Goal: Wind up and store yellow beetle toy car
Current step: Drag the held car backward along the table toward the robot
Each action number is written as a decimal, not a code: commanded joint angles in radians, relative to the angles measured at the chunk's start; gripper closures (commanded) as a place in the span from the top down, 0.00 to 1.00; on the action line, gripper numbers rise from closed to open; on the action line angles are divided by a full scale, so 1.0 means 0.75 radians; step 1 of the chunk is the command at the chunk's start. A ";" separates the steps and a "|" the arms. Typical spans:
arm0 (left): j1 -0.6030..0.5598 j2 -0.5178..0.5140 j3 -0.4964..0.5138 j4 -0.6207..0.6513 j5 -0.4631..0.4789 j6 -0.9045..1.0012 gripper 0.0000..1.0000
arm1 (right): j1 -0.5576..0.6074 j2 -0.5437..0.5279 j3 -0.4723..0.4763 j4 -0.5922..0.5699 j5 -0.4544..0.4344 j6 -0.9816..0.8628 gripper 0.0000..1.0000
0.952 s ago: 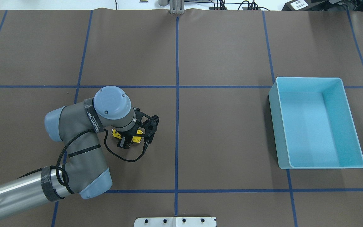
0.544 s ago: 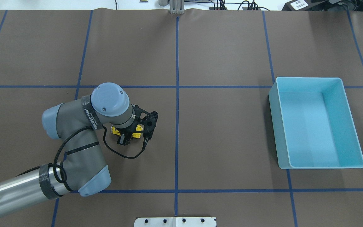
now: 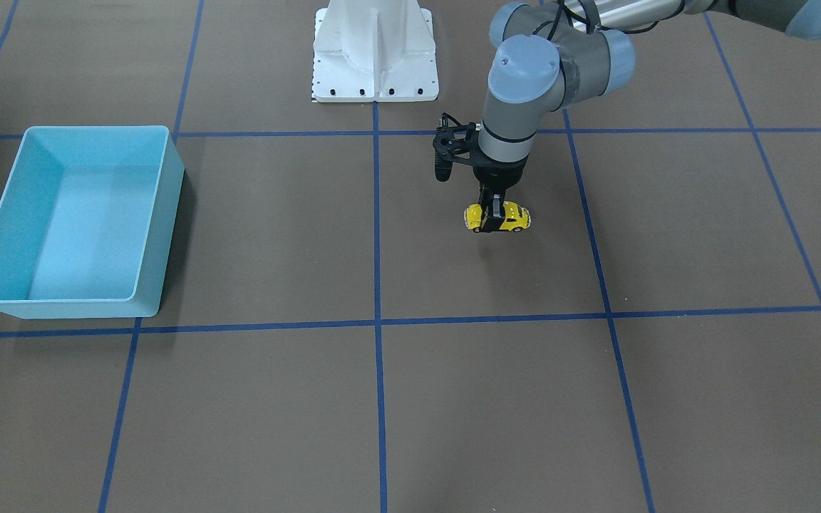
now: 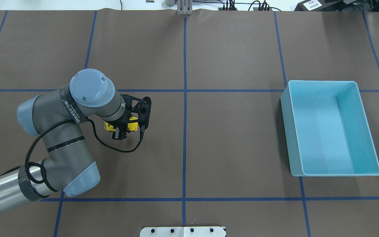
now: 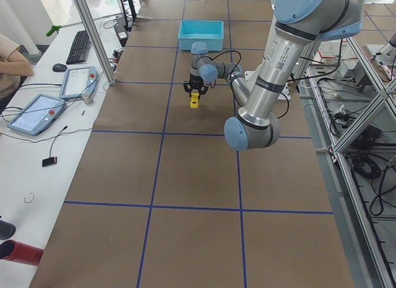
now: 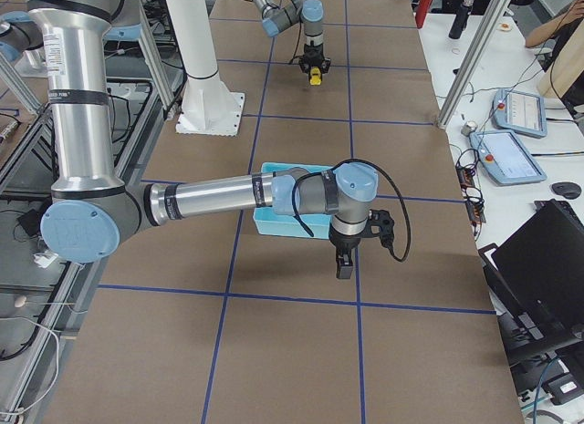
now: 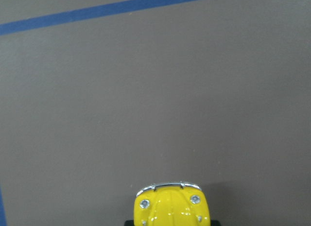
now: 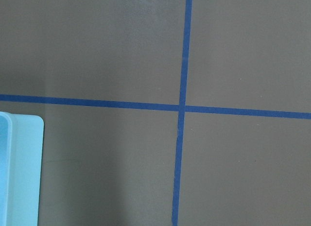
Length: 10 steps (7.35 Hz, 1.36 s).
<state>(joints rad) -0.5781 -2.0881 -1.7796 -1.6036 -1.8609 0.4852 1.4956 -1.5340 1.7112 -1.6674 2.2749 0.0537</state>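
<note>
The yellow beetle toy car [image 3: 517, 218] is a tiny glossy yellow car held above the brown table mat, left of centre in the overhead view [image 4: 132, 125]. My left gripper [image 3: 494, 212] points straight down and is shut on the car's middle, one finger on each side. The left wrist view shows the car's rounded end [image 7: 171, 206] at the bottom edge. My right gripper [image 6: 343, 264] hangs over the mat just beyond the blue bin [image 6: 274, 225]; I cannot tell whether it is open or shut. It is outside the overhead view.
The empty light-blue bin [image 4: 285, 131] stands on the right side of the table, far from the car; its corner shows in the right wrist view [image 8: 22, 172]. Blue tape lines grid the mat. The robot's white base plate [image 3: 375, 85] sits at the near edge.
My left arm has moved left and away from the robot's base with the car held in the gripper, most of it in the last half second. The bin has not moved.
</note>
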 commanded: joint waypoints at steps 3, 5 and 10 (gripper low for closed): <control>-0.100 0.076 -0.045 -0.009 -0.104 -0.009 0.36 | 0.000 0.000 -0.001 0.000 0.000 0.000 1.00; -0.100 0.113 -0.079 -0.009 -0.153 -0.027 0.36 | 0.000 0.000 -0.001 0.000 0.000 0.000 1.00; -0.100 0.331 -0.143 -0.232 -0.176 0.050 0.36 | 0.000 0.002 -0.001 0.000 0.000 0.002 1.00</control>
<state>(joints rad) -0.6542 -1.8804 -1.8896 -1.7092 -1.9913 0.4896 1.4957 -1.5326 1.7093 -1.6674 2.2749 0.0550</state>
